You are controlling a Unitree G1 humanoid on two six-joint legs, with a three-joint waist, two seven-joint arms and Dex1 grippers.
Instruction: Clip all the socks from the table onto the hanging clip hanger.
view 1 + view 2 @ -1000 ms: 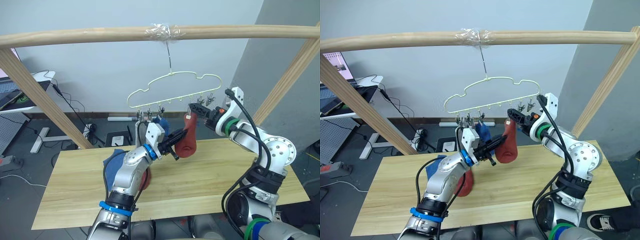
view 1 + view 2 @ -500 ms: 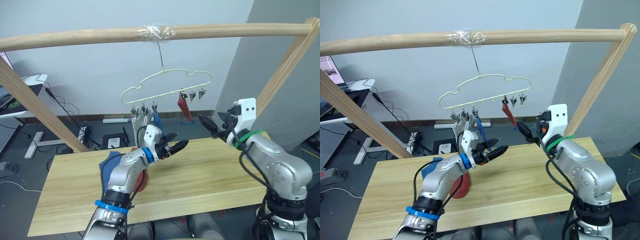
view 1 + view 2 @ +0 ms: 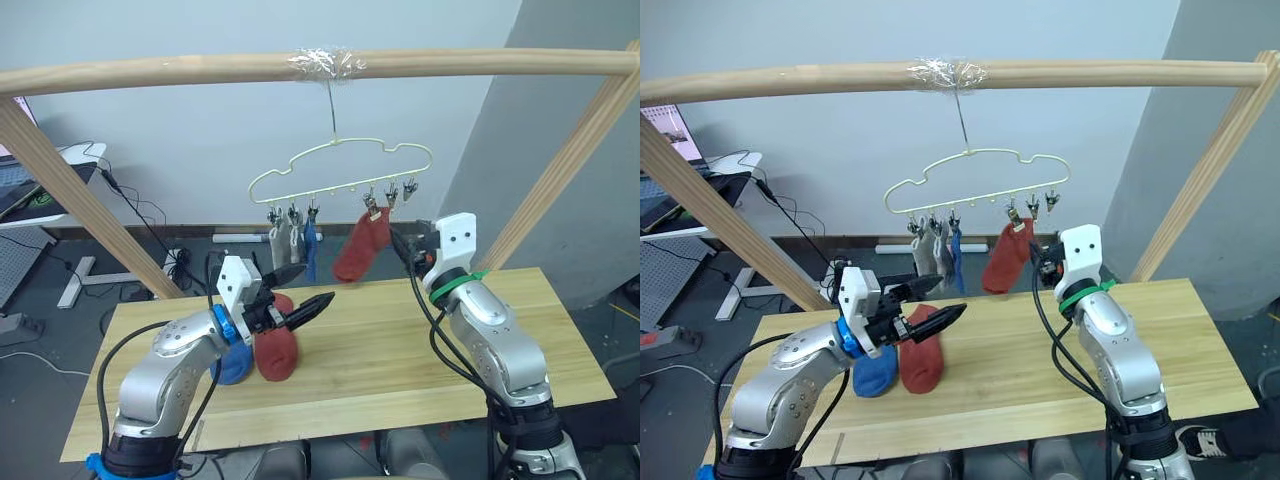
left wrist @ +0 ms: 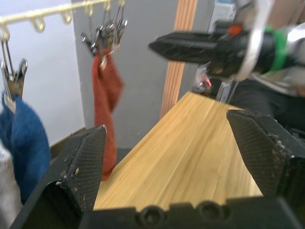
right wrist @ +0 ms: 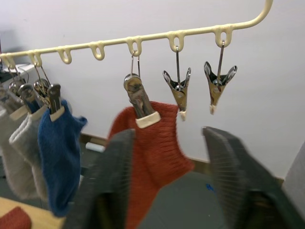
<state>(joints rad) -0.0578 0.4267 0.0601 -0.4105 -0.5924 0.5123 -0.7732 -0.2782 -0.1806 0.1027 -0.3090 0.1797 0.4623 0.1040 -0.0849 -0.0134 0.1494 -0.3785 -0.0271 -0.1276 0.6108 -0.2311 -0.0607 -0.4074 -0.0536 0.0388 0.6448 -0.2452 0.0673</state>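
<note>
A: Left end effector [image 3: 297, 290] splayed apart, empty, above light yellowish plank surface [image 3: 400, 350]. Blue knit ankle sock [image 3: 232, 365] and rust-red knit ankle sock [image 3: 276, 345] lie just below it, long axes running front to back.

B: Left arm nearer, then. Hanger?

A: Pale yellow-green wire clip hanger [image 3: 340, 165] carries grey, blue, rust-red socks. Right end effector [image 3: 403, 242] beside it, parted, holding nothing

The left claw [image 3: 300, 290] is partly hiding the blue sock [image 3: 232, 366] lying on the surface [image 3: 400, 350]. The picture edge is cutting off the grey socks [image 5: 16, 143] in the right wrist view.
</note>
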